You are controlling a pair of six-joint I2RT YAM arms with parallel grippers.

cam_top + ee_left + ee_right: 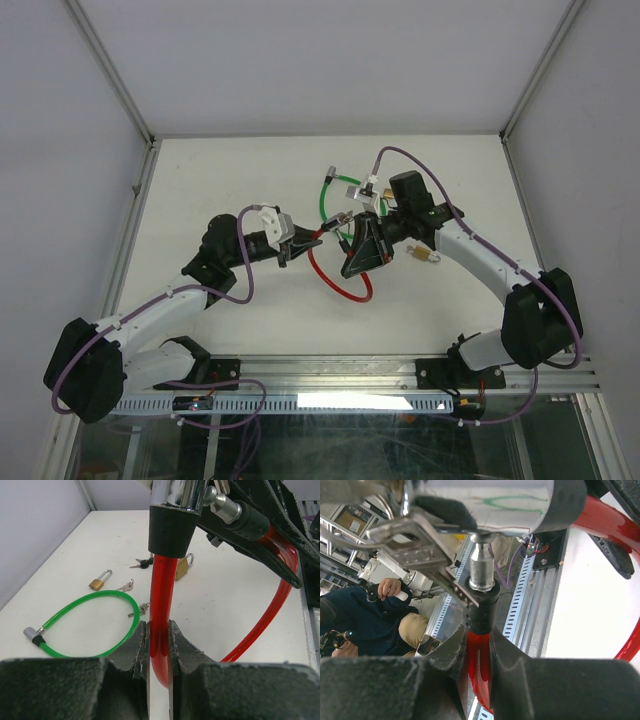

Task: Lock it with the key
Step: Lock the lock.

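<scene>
Overhead view looks down on table point(200, 180); 2 close wrist views share red cable point(162, 605) point(479, 652).

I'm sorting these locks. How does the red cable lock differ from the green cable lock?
The red cable lock is lifted, clamped by the left gripper and right gripper; the green cable lock lies flat on the table, untouched. The red cable lock's chrome barrel is up in the air; the green cable lock's grey end rests on the table. Both are plastic-coated cables.

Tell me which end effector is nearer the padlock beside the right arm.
Right. The right end effector, on the red cable, sits just left of the padlock; the left end effector is farther left.
</scene>
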